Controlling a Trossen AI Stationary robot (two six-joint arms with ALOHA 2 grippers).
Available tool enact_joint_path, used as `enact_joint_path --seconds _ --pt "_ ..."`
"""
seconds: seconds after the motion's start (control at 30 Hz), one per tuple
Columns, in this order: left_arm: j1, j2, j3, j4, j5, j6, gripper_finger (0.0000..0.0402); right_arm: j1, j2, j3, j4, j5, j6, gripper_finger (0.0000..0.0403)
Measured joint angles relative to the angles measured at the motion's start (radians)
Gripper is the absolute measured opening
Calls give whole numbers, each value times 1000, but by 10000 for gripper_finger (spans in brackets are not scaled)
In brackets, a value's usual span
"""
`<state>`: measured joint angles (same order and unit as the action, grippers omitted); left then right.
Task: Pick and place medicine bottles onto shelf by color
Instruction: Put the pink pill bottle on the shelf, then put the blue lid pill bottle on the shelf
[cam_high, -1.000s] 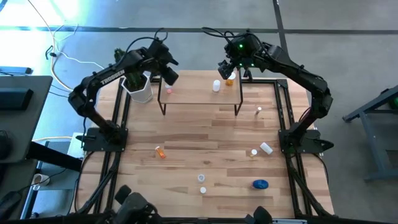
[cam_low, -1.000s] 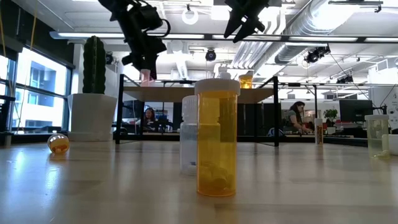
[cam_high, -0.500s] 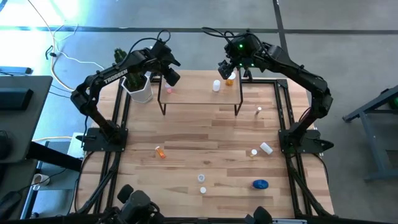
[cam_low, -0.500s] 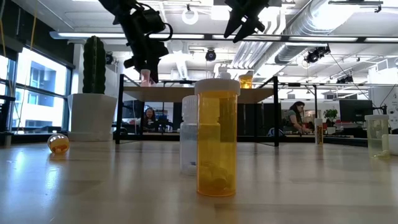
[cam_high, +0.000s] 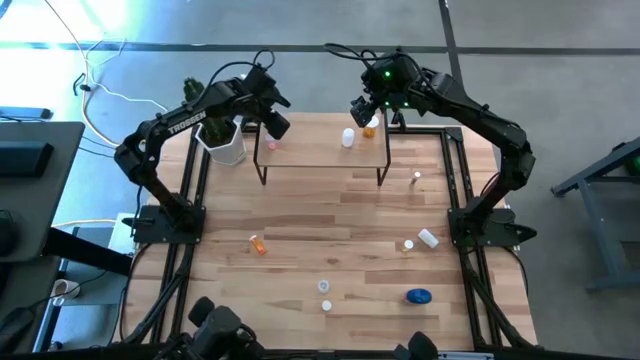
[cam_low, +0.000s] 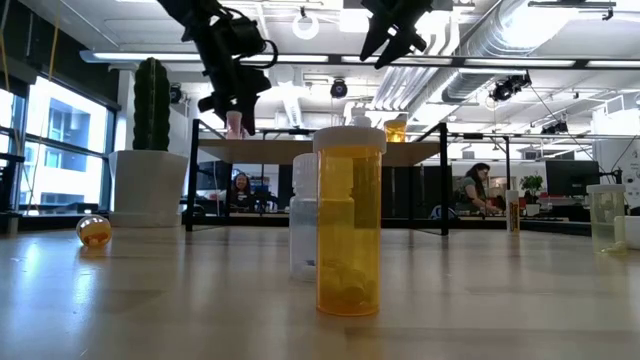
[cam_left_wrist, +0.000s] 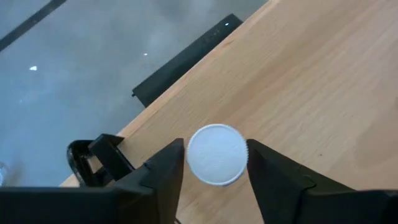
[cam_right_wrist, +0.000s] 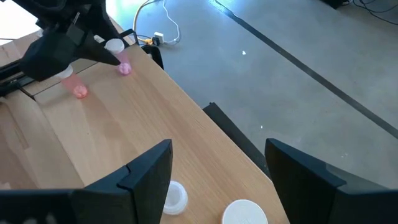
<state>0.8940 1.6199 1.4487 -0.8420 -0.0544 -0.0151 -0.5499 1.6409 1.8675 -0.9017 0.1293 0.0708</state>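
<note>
Surface (cam_high: 330, 230): pale wood planks w/ visible grain, satin sheen in low view. Shelf (cam_high: 320, 155): same light wood, smooth; thin black matt metal legs. Orange bottle (cam_low: 349, 230): translucent glossy plastic, white ribbed cap. Cap in left wrist view (cam_left_wrist: 216, 154): matt white plastic, ridged edge. Left gripper (cam_left_wrist: 214, 168) jaws: dark matt plastic. Cactus pot (cam_high: 226, 146): white, smooth.
</note>
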Motion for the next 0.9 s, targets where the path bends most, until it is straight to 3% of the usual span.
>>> enact_joint_path --seconds 0.27,0.57,0.9 --pt "0 -27 0 30 21 0 211 0 0 0 0 0 0 247" --pt "0 -99 1 54 2 8 210 0 0 0 0 0 -6 247" --pt "-47 -259 2 44 2 -34 209 1 0 0 -54 -35 -23 247"
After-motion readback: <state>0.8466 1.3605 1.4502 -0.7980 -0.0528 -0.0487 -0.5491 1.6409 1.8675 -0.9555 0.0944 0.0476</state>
